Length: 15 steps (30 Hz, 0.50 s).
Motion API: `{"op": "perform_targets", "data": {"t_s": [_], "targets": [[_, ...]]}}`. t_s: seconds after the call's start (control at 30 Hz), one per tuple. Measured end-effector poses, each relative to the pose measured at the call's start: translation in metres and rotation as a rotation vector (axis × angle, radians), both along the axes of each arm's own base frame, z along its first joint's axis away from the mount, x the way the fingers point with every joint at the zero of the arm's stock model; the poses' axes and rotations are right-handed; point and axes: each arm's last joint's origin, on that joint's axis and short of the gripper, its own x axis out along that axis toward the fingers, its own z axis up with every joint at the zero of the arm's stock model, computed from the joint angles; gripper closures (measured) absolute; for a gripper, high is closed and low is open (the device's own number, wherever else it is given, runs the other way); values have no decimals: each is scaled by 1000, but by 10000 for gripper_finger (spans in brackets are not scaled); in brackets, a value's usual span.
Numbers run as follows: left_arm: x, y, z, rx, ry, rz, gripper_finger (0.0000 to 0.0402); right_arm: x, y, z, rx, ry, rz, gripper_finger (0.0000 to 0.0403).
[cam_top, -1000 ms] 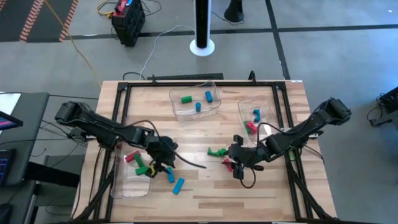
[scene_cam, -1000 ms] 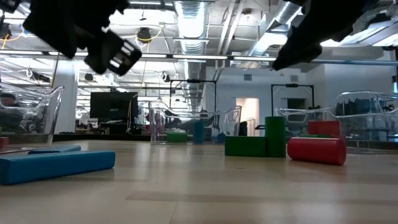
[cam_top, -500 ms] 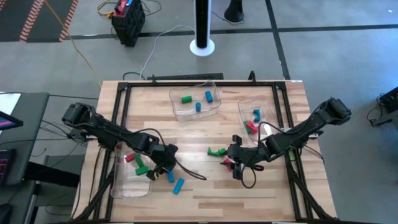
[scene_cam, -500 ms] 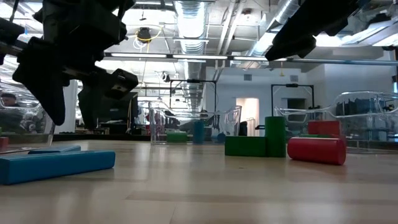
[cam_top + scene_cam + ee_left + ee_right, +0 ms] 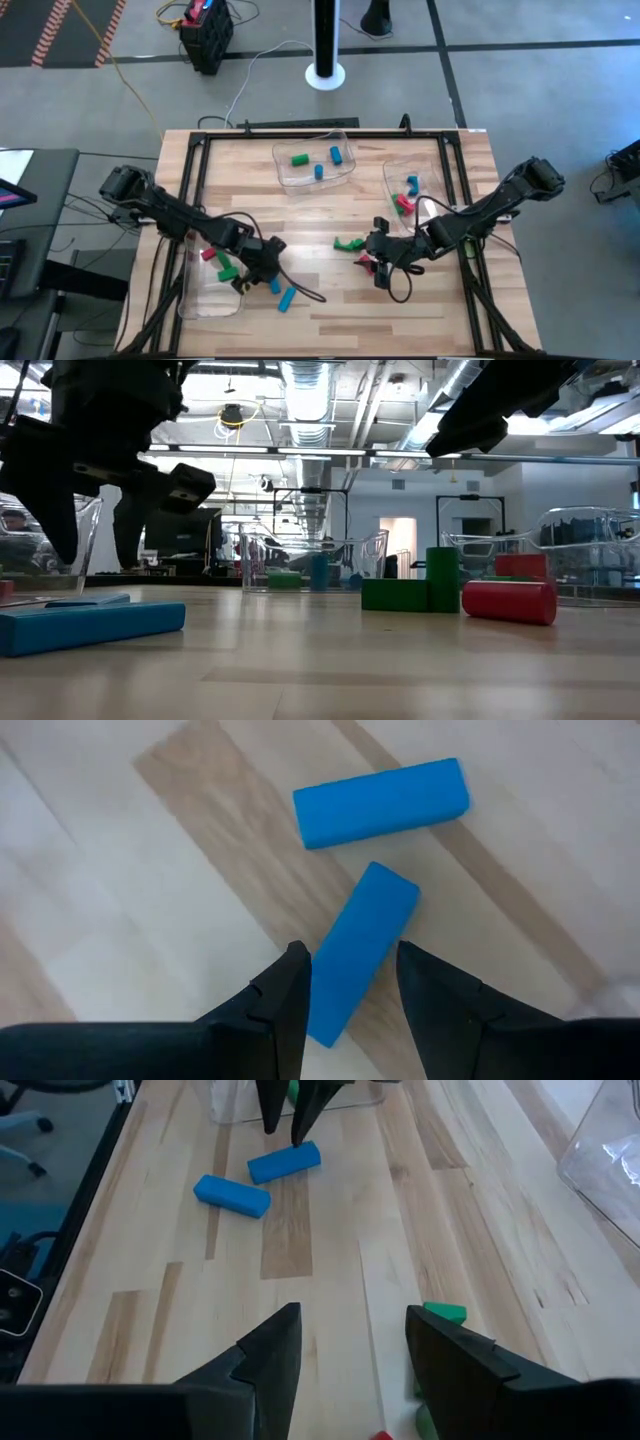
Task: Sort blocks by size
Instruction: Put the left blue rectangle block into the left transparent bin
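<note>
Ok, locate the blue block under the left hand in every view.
High view: blue block, front-left on the table, at the left hand.
Low view: probably the thin blue strip at far left, behind the nearer block.
Left wrist view: the block is framed between the fingers.
Right wrist view: the block lies beneath the distant left hand.
Shared landmark: the second blue block beside it.

matt blocks [image 5: 381, 803], pale wooden table [image 5: 330, 310]
</note>
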Motion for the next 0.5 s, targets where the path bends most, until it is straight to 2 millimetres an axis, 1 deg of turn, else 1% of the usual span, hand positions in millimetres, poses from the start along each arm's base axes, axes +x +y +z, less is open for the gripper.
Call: {"op": "perform_targets", "data": {"t_s": [0.13, 0.2, 0.5], "targets": [[0, -3, 0, 69, -45, -4, 259, 0, 0, 0, 2, -2, 0, 195], [-1, -4, 0, 76, -44, -17, 259, 0, 0, 0, 2, -4, 0, 195], [6, -8, -22, 78, 27, -42, 259, 0, 0, 1, 6, -7, -2, 195]]}}
